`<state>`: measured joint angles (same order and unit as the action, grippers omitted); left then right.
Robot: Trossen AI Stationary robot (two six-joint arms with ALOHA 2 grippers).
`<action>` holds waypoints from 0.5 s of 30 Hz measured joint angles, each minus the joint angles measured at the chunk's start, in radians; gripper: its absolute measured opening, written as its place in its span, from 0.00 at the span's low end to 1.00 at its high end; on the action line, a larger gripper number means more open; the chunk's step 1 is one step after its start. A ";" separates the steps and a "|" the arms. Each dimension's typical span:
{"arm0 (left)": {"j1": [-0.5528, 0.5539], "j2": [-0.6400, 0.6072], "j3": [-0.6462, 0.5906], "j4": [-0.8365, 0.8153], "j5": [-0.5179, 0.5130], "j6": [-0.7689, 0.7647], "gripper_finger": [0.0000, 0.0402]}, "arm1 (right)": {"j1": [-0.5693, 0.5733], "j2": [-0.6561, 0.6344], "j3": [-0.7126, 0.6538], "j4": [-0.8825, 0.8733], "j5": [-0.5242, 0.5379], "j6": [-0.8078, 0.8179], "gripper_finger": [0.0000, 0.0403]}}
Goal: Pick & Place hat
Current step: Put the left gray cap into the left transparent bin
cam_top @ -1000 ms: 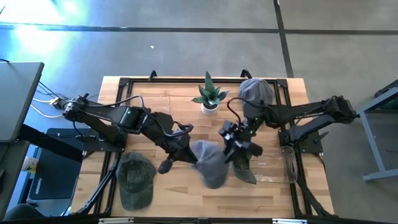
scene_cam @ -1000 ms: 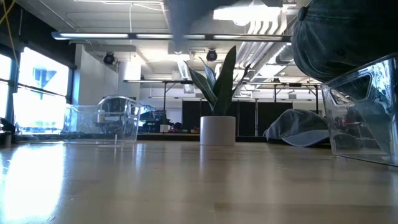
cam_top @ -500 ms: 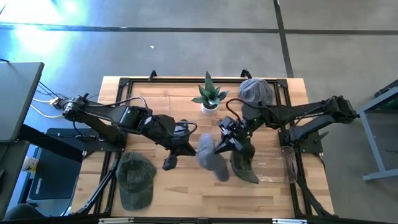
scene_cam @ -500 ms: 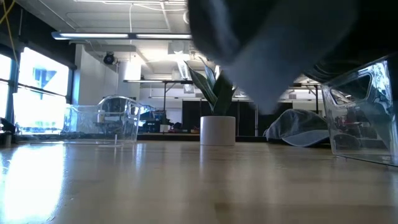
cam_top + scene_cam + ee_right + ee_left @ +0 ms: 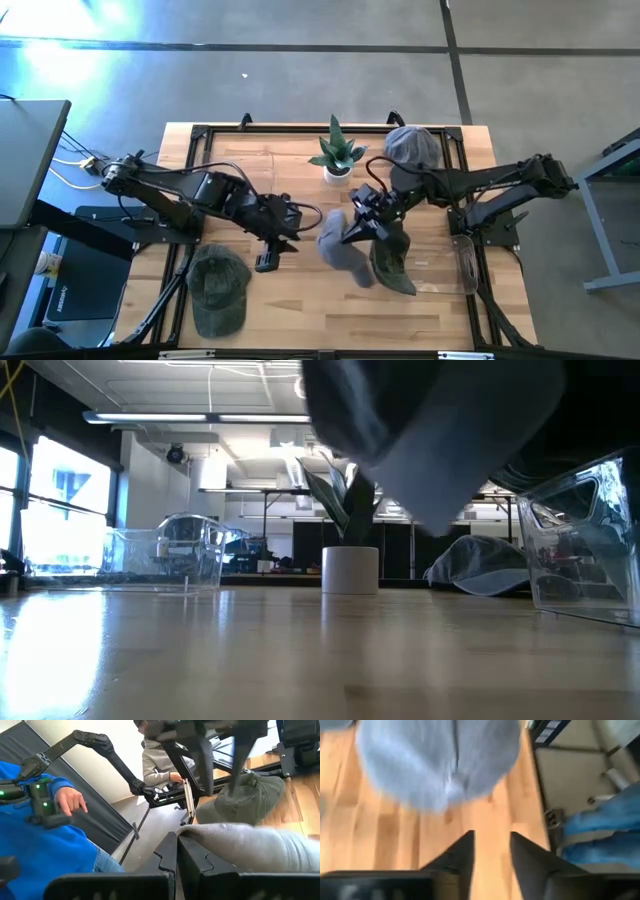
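Since a second ago the left gripper point(image 5: 272, 243) has let go of the grey hat point(image 5: 340, 243) and drawn back toward the left, its fingers point(image 5: 462, 856) now slightly parted and empty above bare wood. Near the table's point(image 5: 300, 300) middle, the right gripper point(image 5: 357, 228), reaching in from the right, is closed on the hat's edge. It hangs limp in the air, beside a green hat point(image 5: 392, 262).

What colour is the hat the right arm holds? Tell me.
Grey hat, clearest in the high view.
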<state>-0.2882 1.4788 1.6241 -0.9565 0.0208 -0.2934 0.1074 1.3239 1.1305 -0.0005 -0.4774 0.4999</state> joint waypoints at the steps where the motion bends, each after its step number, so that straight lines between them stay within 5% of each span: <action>1: 0.000 0.000 0.000 -0.021 -0.021 0.002 0.38 | 0.000 -0.002 0.000 0.009 0.000 0.000 0.00; 6: 0.000 0.023 -0.058 -0.043 -0.209 0.060 0.66 | 0.000 -0.028 0.001 0.028 -0.002 0.016 0.00; 10: 0.012 0.031 -0.147 0.108 -0.327 0.063 0.80 | 0.000 -0.043 0.001 0.046 -0.022 0.027 0.00; 15: 0.021 0.038 -0.249 0.499 -0.206 0.138 0.86 | 0.000 -0.054 0.001 0.128 -0.082 0.094 0.00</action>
<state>-0.2669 1.5163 1.3749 -0.4571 -0.1856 -0.1558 0.1070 1.2697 1.1313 0.1276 -0.5593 0.5938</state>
